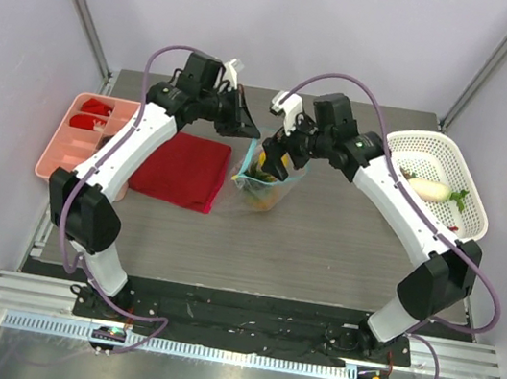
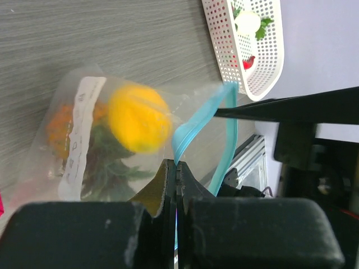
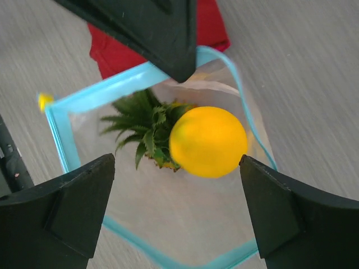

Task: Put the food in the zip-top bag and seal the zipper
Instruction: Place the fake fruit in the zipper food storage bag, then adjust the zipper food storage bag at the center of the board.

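Obs: left gripper (image 2: 176, 168) clamped shut on zipper (image 2: 193, 126), holding limp, crinkly zip-top bag (image 2: 73, 140) open; right gripper (image 3: 176, 188) spread wide, empty, over orange (image 3: 207, 141). Film likely slippery: take by stiffer zipper.

A grey wood-grain table (image 1: 321, 250) carries a folded red cloth (image 1: 182, 170). Left of the cloth sits a pink divided tray (image 1: 56, 157), just right of it the clear zip-top bag (image 1: 263, 191), and far right a white perforated basket (image 1: 473, 202).

Teal zipper (image 3: 95, 89), red cloth (image 1: 182, 169)
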